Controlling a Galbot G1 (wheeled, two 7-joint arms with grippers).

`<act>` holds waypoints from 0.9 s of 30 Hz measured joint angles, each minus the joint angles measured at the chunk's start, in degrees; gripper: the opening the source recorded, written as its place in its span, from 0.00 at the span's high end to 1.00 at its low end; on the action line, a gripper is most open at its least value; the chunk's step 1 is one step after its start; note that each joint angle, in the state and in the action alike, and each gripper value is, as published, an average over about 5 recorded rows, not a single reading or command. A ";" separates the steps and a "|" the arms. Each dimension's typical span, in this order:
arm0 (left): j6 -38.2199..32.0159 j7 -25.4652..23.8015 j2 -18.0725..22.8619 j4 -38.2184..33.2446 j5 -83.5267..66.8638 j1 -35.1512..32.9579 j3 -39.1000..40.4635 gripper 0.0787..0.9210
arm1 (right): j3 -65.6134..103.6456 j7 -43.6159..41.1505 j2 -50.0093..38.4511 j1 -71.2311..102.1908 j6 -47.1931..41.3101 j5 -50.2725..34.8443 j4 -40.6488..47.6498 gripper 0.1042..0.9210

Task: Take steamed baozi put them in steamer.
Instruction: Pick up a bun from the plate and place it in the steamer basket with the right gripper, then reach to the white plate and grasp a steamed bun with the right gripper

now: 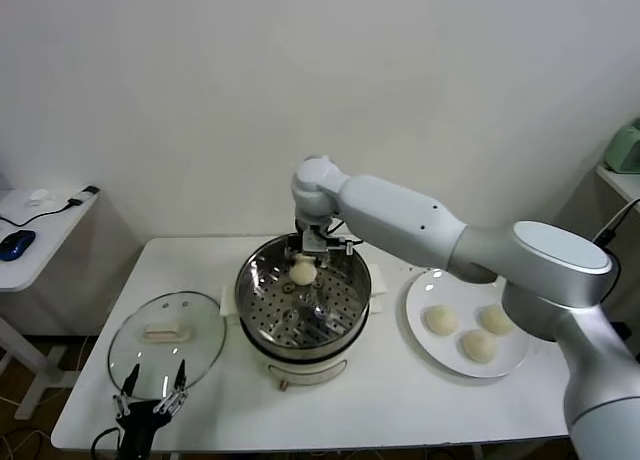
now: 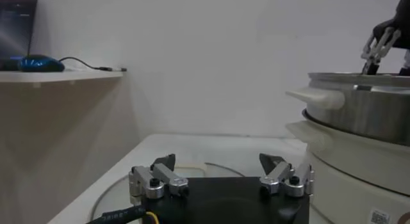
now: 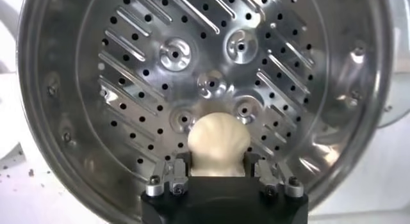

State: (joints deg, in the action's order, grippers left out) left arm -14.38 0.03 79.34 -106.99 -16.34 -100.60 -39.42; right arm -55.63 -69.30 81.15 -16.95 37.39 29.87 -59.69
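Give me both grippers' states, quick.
Left gripper: open, empty, parked near the glass lid.
Right gripper: shut on a bun above the steamer tray.

Lighting: bright, even, diffuse; soft shadows on the white table (image 1: 400, 400). Glare: specular highlights across the round perforated stainless-steel steamer tray (image 3: 192, 65). Focus: head view sharp; left wrist view dimmer, its dark foreground underexposed.
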 measured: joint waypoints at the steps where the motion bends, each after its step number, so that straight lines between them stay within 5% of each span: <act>1: -0.02 0.02 0.01 0.02 -0.01 0.01 -0.02 0.12 | 0.00 0.00 0.19 0.21 0.14 0.24 0.23 0.45; 6: -0.06 0.20 0.11 0.17 -0.02 0.10 -0.10 0.12 | 0.00 0.25 0.87 1.07 0.52 1.32 1.20 0.38; 14: -0.04 0.36 0.21 -0.09 -0.03 0.00 -0.35 0.12 | 1.42 0.46 0.08 0.52 -0.23 1.03 0.63 0.14; 27: 0.29 0.44 0.22 -0.45 0.38 0.14 0.02 0.12 | 0.01 -2.49 -14.99 -8.35 -20.63 -21.34 -6.13 0.12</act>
State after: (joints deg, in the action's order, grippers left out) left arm -14.09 0.47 79.57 -107.44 -15.96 -100.46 -39.40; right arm -55.62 -71.79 66.16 -25.30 16.76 8.53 -65.82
